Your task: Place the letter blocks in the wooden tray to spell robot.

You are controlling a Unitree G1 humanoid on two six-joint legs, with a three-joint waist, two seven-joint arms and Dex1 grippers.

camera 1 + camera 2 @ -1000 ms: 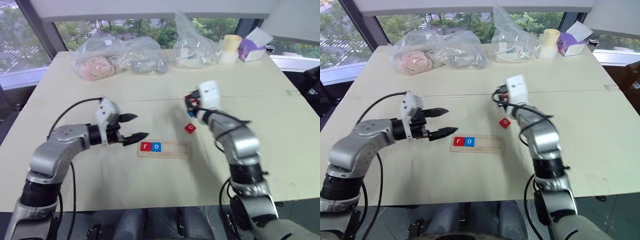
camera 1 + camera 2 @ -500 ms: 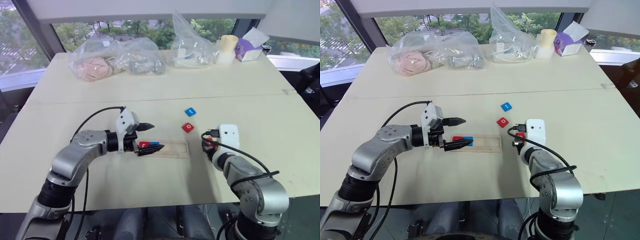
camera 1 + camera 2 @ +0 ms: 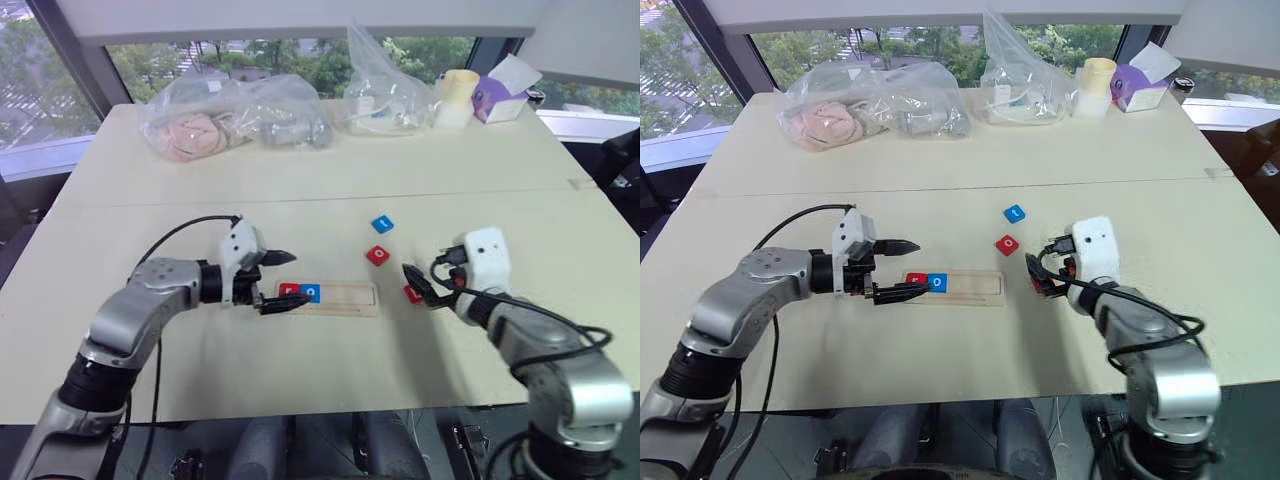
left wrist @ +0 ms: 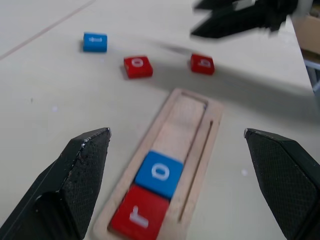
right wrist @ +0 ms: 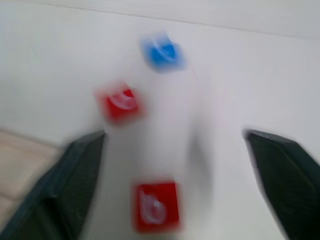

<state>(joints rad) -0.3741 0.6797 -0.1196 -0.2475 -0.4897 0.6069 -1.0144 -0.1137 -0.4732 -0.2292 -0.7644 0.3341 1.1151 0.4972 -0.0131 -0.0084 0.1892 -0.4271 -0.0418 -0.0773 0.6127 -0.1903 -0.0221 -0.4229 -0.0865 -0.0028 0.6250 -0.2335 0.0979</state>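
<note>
My right gripper has just let go of the red b block: a second ago it was pressed together far out over the table, now its fingers are spread and the arm has come back toward me. The b block lies flat on the table, just beside the right end of the wooden tray, not in it. The red r and blue o sit in the first two places of the tray. The red o and blue t wait behind the tray. My left gripper is spread wide over the tray's left end, holding nothing. I think b goes in next.
</note>
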